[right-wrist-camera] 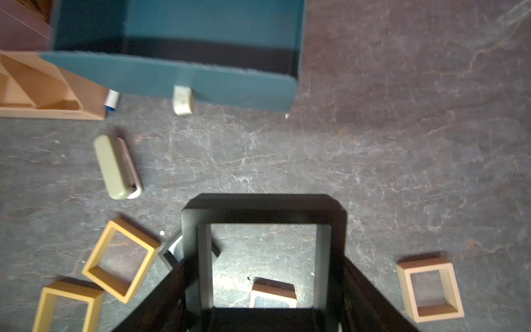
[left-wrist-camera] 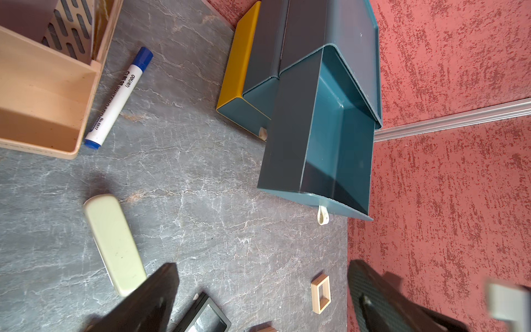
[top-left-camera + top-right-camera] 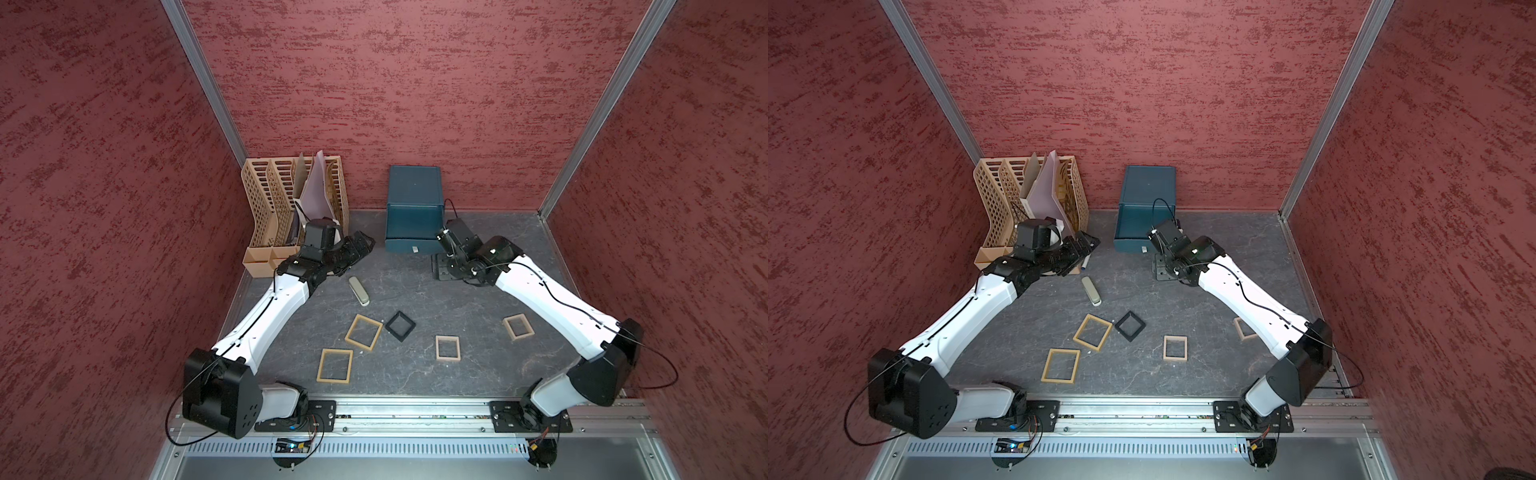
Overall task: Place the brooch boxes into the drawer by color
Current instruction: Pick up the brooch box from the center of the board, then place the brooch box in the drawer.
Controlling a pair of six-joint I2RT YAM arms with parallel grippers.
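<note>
grip on the black brooch box [image 1: 263, 209] looks sound: the right tool [image 1: 264, 267] is clenched on its two outer side walls and holds it in the air just short of the open drawer [image 1: 172, 77], which juts from a teal cabinet [image 3: 413, 183] at the middle of the far edge of the tabletop [image 3: 478, 370]. the drawer shows nothing inside in the left wrist view. the left tool [image 2: 261, 299] hangs released and empty near the far left corner, beside the beige organiser [image 3: 266, 199]. a second black box [image 3: 393, 319] lies flat mid-tabletop, with two yellow-tan boxes [image 3: 370, 318] close beside it toward the left edge and two paler tan boxes [image 3: 448, 337] toward the right edge. judging by its thin walls and see-through centre, such a box is likely light and stiff but smooth, so it may slip or twist if pinched at a corner, and the centre probably should not be pressed. the safer hold seems to be across opposite outer walls, at mid-length, with modest force.
</note>
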